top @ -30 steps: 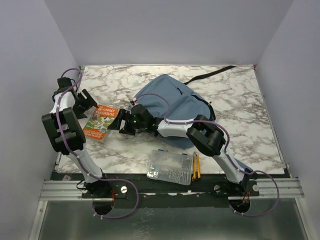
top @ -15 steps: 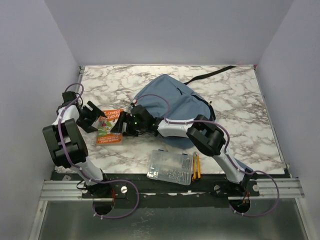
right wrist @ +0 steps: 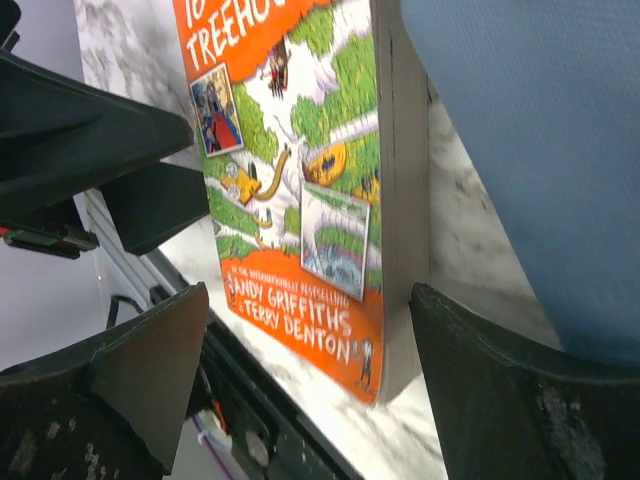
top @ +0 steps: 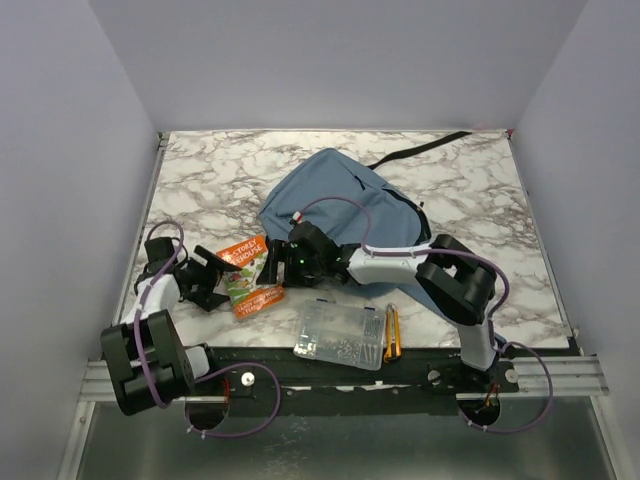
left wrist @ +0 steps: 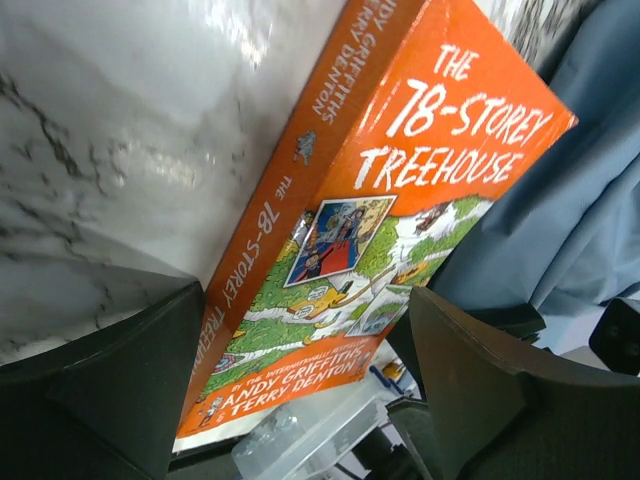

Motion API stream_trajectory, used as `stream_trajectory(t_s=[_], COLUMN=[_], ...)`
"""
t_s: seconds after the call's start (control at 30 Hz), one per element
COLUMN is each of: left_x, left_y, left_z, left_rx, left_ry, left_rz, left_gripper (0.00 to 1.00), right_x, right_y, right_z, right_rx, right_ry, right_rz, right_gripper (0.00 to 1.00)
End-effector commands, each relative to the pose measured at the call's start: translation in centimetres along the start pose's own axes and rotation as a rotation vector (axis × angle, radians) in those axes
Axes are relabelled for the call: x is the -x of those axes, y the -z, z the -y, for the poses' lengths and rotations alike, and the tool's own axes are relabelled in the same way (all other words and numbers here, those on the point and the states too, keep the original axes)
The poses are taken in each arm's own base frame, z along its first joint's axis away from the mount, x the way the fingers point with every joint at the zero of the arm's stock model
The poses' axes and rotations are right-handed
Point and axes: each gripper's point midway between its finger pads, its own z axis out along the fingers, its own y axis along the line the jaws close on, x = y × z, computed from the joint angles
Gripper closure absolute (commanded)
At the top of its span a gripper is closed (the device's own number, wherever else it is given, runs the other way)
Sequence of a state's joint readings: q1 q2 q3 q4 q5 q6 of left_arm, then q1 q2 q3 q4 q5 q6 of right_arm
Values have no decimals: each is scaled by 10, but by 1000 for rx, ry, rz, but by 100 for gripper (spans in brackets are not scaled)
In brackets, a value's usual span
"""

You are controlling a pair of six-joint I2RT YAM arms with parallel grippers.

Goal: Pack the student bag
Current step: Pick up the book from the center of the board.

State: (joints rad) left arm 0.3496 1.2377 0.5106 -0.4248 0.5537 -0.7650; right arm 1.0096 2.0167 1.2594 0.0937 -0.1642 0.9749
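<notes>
Left fingers (left wrist: 130, 380): spread wide, both at the spine side of the orange paperback (left wrist: 420, 130). The left gripper (left wrist: 308, 292) is not gripping the book.

The paperback sits tilted over the near-left tabletop (top: 470, 190), between the two grippers. A clear plastic box (top: 340, 335) lies nearer the front edge.

- Paperback, judged: stiff, light, glossy cover. It could slip if pinched at one corner only.

Right gripper (right wrist: 310, 290): its fingers (right wrist: 480, 380) are also wide and both at the book's page-edge side. Cannot tell whether they touch it.

Student bag (top: 350, 195): lies slumped on the middle of the tabletop, behind and right of the book. The right arm crosses its near edge, and a black strap (top: 420, 148) trails to the rear.

- Bag, judged: soft and limp. The panels will fold under a pinch and may slide on the marble.
- Best hold, judged: the rim of the opening, a seam or the webbing, not the flat fabric.
- The opening is not visible from here.
</notes>
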Motion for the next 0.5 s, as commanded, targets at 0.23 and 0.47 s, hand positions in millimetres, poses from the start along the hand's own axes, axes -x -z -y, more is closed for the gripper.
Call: stream_trajectory(t_s=[0.23,0.47], left_x=[-27,-27], left_y=[9,6], left_z=[3,-2], left_rx=[-49,-26], left_ry=[11,15], left_rz=[5,6], left_gripper=[15,15], right_x=[-24,-28], right_y=[46,41], right_z=[14,7], right_rx=[-33,15], right_ry=[-49,-41], right_rz=[-29,-63], right_gripper=[16,16])
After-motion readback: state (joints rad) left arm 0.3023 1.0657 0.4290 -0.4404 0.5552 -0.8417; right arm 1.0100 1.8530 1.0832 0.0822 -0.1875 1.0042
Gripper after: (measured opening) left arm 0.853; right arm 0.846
